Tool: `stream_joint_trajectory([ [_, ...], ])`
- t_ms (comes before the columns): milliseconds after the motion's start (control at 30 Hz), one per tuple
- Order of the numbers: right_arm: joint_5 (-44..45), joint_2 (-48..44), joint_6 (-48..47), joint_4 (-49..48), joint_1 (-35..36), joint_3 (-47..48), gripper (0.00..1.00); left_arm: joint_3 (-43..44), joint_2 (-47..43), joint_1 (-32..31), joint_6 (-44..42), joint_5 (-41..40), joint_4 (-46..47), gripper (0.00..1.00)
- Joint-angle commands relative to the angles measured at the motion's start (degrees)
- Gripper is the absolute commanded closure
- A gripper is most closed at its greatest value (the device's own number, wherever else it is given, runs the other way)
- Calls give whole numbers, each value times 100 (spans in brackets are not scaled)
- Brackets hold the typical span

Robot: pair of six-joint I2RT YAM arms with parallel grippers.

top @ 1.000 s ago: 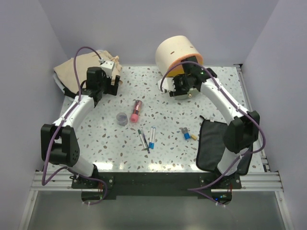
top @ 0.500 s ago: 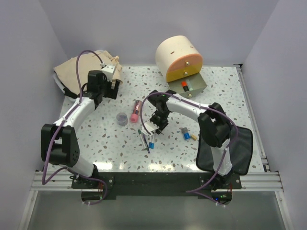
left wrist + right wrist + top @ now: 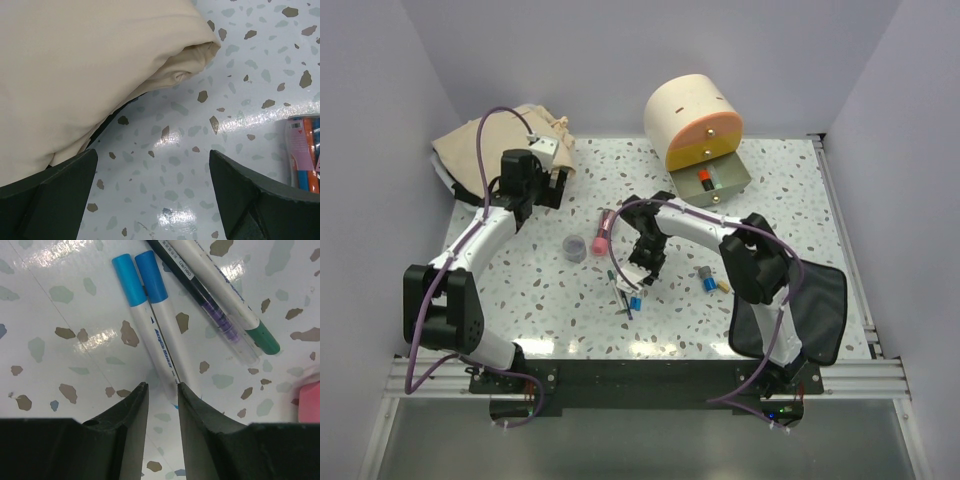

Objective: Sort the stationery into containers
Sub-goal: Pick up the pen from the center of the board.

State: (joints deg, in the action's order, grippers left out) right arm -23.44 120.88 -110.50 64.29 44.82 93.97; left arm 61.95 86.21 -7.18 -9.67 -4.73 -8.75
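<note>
Early days: only a highlighter (image 3: 701, 181) shows in the open drawer (image 3: 730, 185). Blue-capped pens (image 3: 157, 332), green pen (image 3: 225, 295), tube (image 3: 603, 230), pot (image 3: 576, 247) and small pieces (image 3: 713, 283) lie on the tabletop (image 3: 770, 215). Right jaws stand narrow astride the blue pens' ends, grip unclear; left jaws spread wide, empty

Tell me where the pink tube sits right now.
Top view: the pink tube lies left of centre, just right of the grey pot and beyond the pens.
</note>
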Motion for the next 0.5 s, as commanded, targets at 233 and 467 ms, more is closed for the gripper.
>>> stream_joint_trajectory([
  [233, 506, 419, -209, 241, 211, 297, 64, -61, -202, 15, -26, -10, 216, 1],
  [467, 798, 542, 71, 680, 229, 393, 96, 27, -184, 58, 0, 51, 172, 1],
])
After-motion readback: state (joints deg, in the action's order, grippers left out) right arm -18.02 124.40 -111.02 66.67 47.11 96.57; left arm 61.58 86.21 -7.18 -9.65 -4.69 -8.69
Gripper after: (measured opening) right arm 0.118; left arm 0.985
